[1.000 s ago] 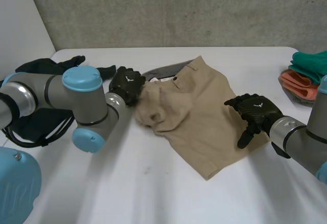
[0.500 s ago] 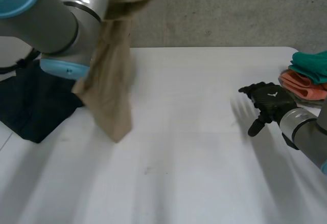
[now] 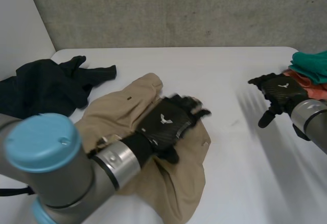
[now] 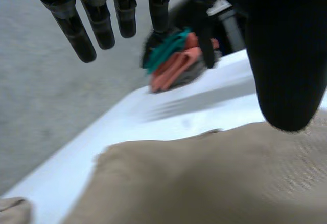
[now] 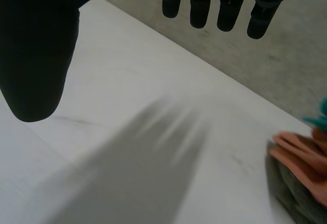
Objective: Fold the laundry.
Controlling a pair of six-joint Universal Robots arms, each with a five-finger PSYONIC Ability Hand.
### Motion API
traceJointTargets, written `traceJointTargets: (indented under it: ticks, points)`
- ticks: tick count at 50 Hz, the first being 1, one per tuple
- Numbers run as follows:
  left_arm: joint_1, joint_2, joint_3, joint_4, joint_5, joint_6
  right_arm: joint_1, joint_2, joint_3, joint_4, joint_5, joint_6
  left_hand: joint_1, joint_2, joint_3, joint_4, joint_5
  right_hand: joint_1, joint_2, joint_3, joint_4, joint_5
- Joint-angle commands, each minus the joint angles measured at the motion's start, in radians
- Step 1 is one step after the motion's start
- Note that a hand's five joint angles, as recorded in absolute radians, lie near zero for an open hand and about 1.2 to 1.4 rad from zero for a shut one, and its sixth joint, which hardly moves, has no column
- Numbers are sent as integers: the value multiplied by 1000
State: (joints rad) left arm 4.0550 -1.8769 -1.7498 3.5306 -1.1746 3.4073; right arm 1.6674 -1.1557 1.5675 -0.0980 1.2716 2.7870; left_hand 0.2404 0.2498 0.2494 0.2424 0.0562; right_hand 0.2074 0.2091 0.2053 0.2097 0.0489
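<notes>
Tan shorts [image 3: 120,112] lie crumpled on the white table [image 3: 245,183], left of the middle. My left hand [image 3: 171,124] hovers flat over their right part, open with straight fingers [image 4: 76,27] and the thumb [image 4: 286,55] apart from them; the tan cloth [image 4: 204,183] spreads under the palm, and nothing is gripped. My right hand [image 3: 280,92] is in the air at the table's right side, open and empty. In its wrist view its fingers [image 5: 204,4] and thumb [image 5: 36,55] are spread above bare table.
A dark garment [image 3: 46,86] lies heaped at the back left. A stack of folded clothes, teal and coral [image 3: 309,73], sits at the right edge beside my right hand; the same stack [image 4: 176,60] [image 5: 301,175] appears in both wrist views.
Half a second ago my left hand held the shorts high in the air. Now they lie on the table and the hand has let go. My right hand drew back to the right.
</notes>
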Motion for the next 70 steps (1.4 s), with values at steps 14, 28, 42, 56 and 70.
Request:
traceJointTargets:
  ticks: [14, 28, 42, 56, 70]
  points:
    - [-1, 179, -111, -369, -445, -103, 215, 208, -309, 146, -222, -464, -48, -57, -56, -50, -38, -33, -35, -31, -35, -49]
    - [-128, 30, -151, -276, -579, -117, 287, 442, -465, 109, -265, -701, -36, -45, -45, -38, -26, -33, -35, -31, -35, -49]
    - [-79, 50, -111, -47, -649, -100, 290, 351, -411, -129, -196, -505, 1156, 1146, 1147, 1154, 1166, 1189, 1187, 1191, 1187, 1173]
    - [117, 429, 71, -215, -496, -207, 157, -152, -391, 166, -72, -159, 1156, 1146, 1147, 1154, 1166, 1189, 1187, 1191, 1187, 1173]
    - [222, 538, 384, -456, -428, -416, 117, -309, -610, 365, -72, -37, 1156, 1146, 1147, 1154, 1166, 1189, 1187, 1191, 1187, 1173]
